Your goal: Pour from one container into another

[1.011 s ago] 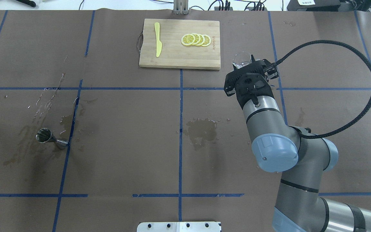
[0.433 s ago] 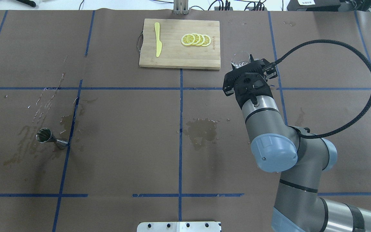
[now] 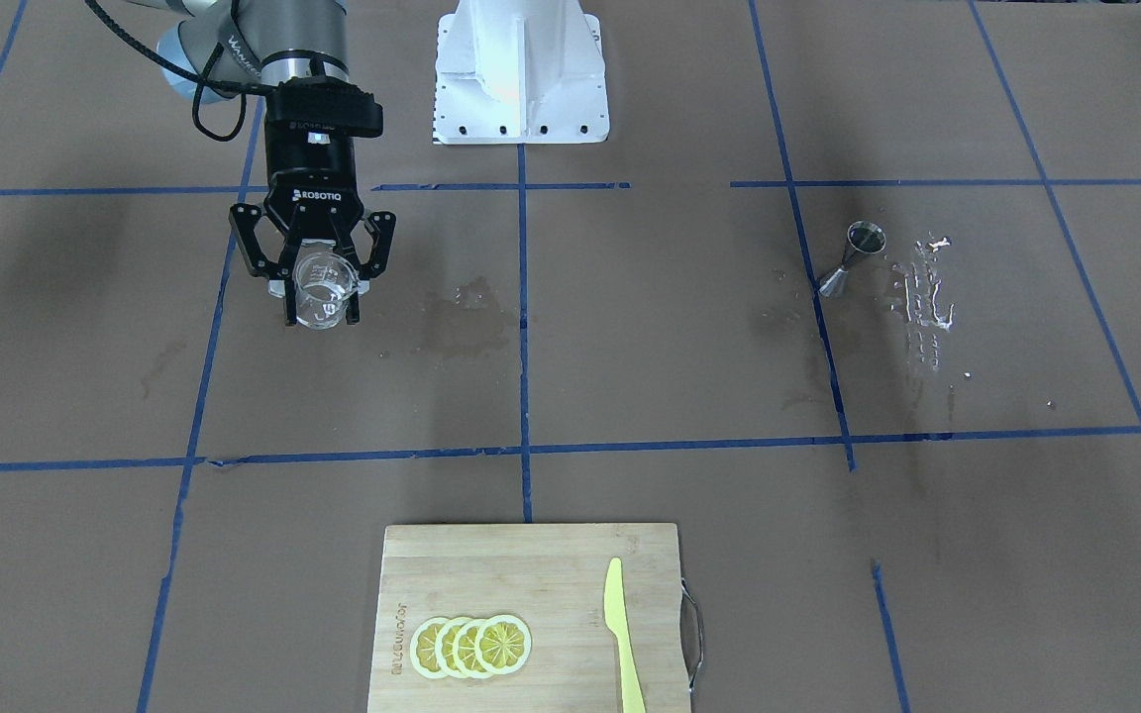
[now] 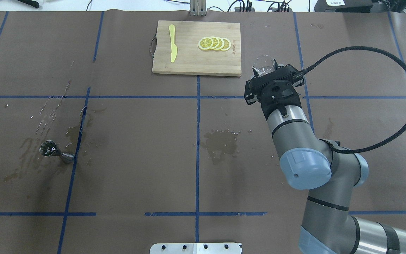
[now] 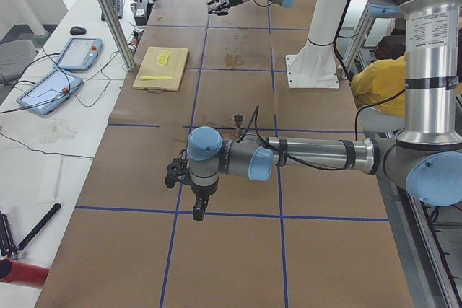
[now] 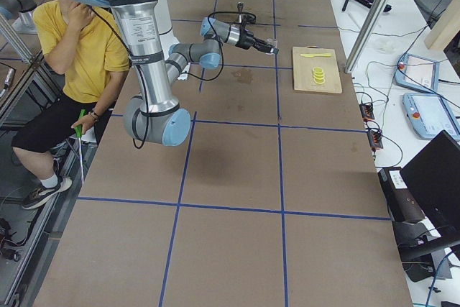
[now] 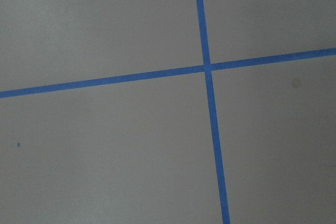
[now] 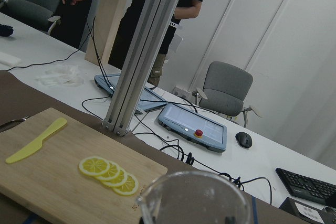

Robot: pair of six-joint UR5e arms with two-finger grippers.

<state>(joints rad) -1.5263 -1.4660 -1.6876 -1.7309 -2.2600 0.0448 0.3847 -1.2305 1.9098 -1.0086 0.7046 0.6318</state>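
Right gripper point(image 3: 321, 315): its fingers point(image 3: 288, 297) clasp a clear glass beaker point(image 3: 319, 282) between them; whether it holds liquid is unclear. The left gripper point(image 5: 193, 196) shows only from the side, so I cannot tell whether it is open, but it is empty. Well away on the fingers' left stands a metal jigger point(image 4: 49, 149), its contents indistinct.

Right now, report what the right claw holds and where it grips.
The right claw holds the clear beaker, gripped on opposite sides of its wall.

Right pincer point(image 3: 321, 315) level, clamped round beaker point(image 3: 319, 284), arm extended forward. Left pincer point(image 5: 196, 209) points down, arm stretched low; empty, opening unclear.
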